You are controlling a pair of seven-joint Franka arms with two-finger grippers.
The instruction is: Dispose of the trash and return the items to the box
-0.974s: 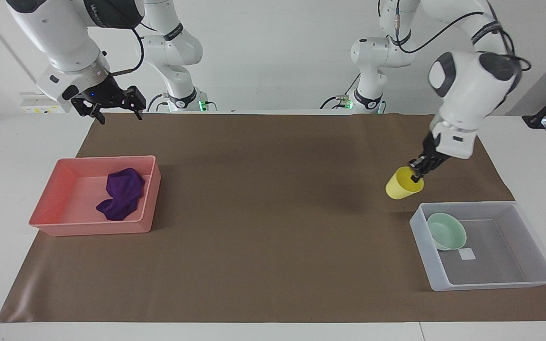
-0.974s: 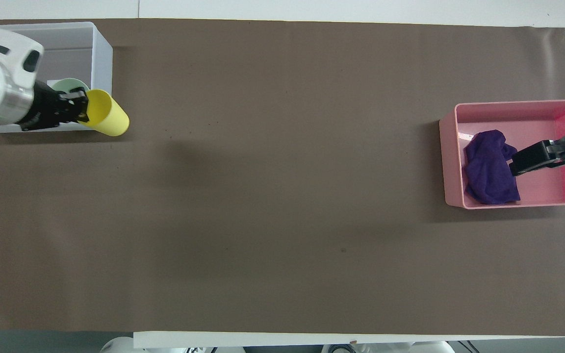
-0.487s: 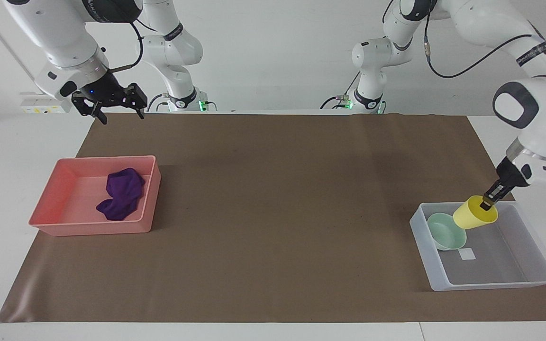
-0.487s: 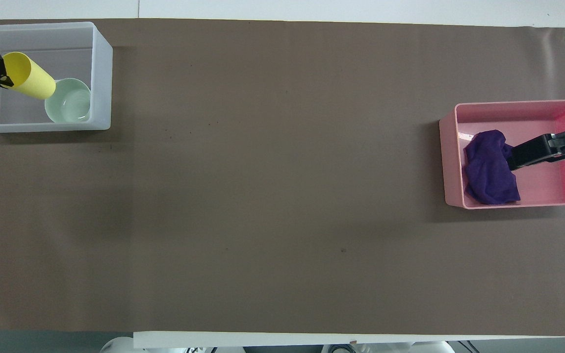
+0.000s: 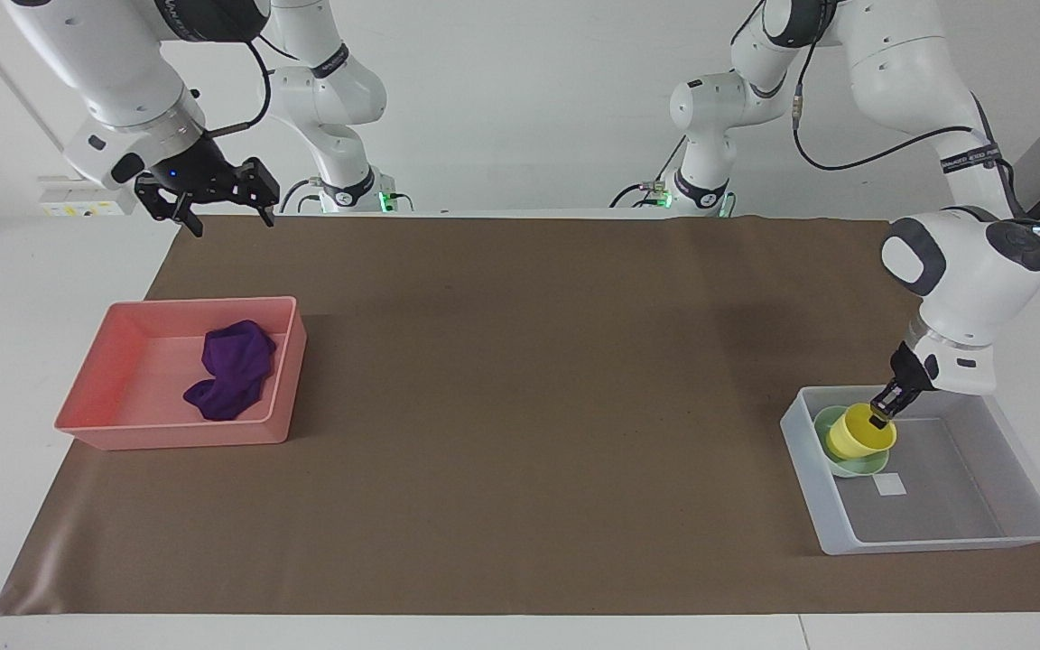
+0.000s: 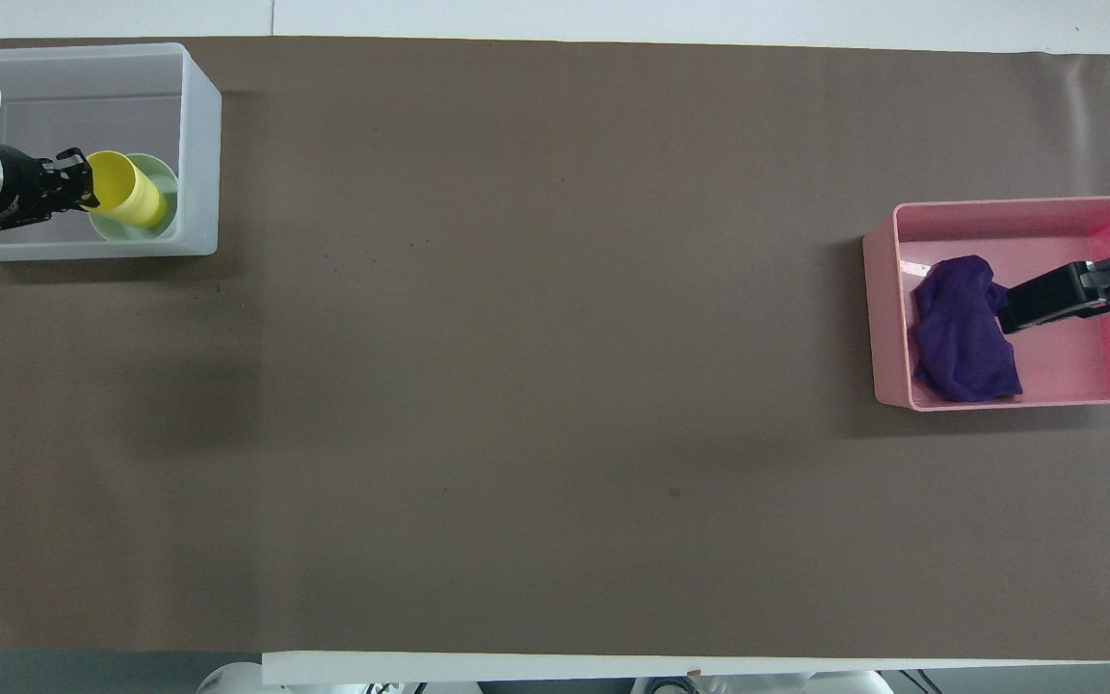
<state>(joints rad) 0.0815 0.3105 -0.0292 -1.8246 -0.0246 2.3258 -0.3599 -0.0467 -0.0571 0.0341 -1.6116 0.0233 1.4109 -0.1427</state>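
My left gripper [image 5: 883, 417] is shut on the rim of the yellow cup [image 5: 858, 435]. It holds the cup tilted, low inside the translucent box [image 5: 926, 543], with the cup's base in the mint-green bowl [image 5: 865, 468]. In the overhead view the left gripper [image 6: 81, 185], the cup [image 6: 129, 189], the bowl [image 6: 168, 183] and the box [image 6: 200, 135] show at the left arm's end. The purple cloth [image 5: 231, 368] lies in the pink tray [image 5: 168, 435] at the right arm's end. My right gripper [image 5: 229, 222] is open and empty, raised high; in the overhead view the right gripper [image 6: 1010, 314] is over the cloth [image 6: 955, 337].
A brown mat [image 5: 520, 406] covers most of the table between the pink tray [image 6: 885, 318] and the box. A small white square mark [image 5: 890, 485] lies on the box floor beside the bowl.
My left gripper carried the yellow cup from over the mat into the box and lowered it into the green bowl. The right arm has hardly moved.
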